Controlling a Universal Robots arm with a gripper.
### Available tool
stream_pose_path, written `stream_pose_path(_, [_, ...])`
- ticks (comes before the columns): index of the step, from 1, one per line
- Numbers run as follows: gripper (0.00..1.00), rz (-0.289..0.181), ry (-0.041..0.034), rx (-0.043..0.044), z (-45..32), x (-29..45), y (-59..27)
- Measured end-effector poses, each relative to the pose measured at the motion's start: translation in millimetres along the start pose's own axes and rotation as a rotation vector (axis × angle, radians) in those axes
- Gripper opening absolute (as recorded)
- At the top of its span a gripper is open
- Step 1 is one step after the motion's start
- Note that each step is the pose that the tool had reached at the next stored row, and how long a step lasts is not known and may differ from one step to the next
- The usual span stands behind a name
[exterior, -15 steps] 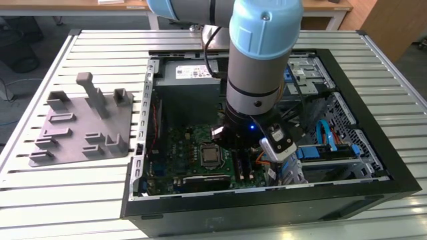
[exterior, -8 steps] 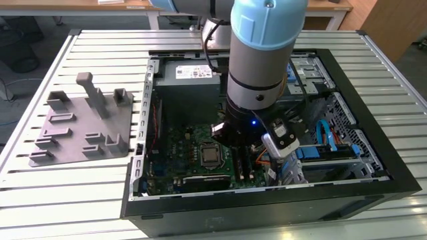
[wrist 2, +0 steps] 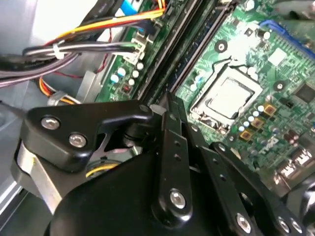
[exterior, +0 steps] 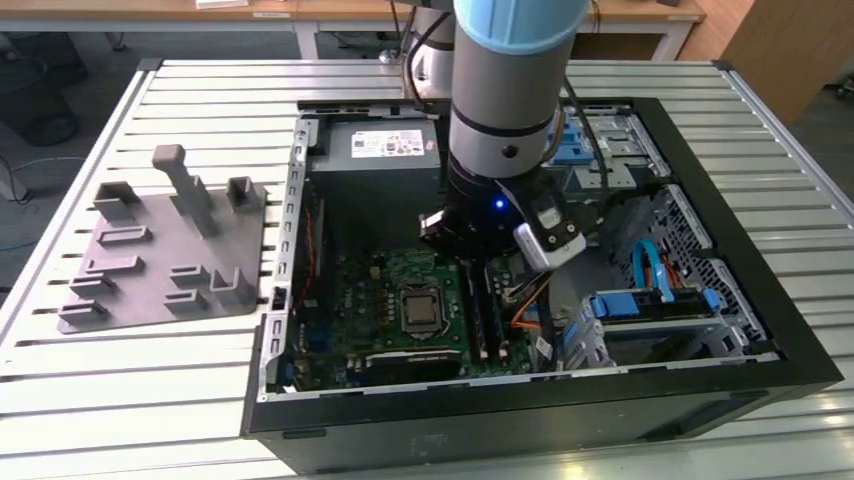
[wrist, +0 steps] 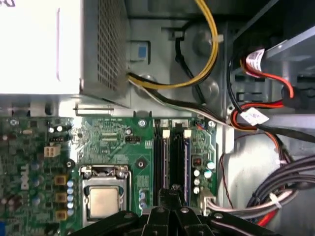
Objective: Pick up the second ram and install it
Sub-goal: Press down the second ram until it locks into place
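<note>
My gripper (exterior: 470,264) hangs low inside the open computer case, over the memory slots (exterior: 483,312) of the green motherboard (exterior: 380,310). In the first wrist view the gripper (wrist: 173,191) is shut, its fingertips pressed together right above the slots. The second ram (wrist: 186,160) stands on edge in a slot as a thin blue strip between white clips, just beside the tips. I cannot tell whether the tips touch it. In the second wrist view the shut gripper (wrist 2: 170,101) points at the same dark slots (wrist 2: 189,51).
A grey tray with upright pegs (exterior: 160,250) lies on the slatted table at the exterior view's left. Within the case are the processor socket (wrist: 104,199), the power supply (exterior: 380,150), drive bays (exterior: 667,305) and bundles of cables (wrist: 275,196) close to the slots.
</note>
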State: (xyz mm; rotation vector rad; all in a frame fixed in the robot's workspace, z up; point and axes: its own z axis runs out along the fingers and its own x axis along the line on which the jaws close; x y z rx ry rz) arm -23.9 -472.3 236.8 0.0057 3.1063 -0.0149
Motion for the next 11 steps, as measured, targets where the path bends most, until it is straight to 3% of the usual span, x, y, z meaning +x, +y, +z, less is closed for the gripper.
stream_pose_path(7, [0.10, 0.000, 0.0000, 0.0001, -30.1, -1.0, -0.2])
stream_pose_path(11, [0.10, 0.000, -0.0001, -0.0024, -32.2, -1.1, -0.2])
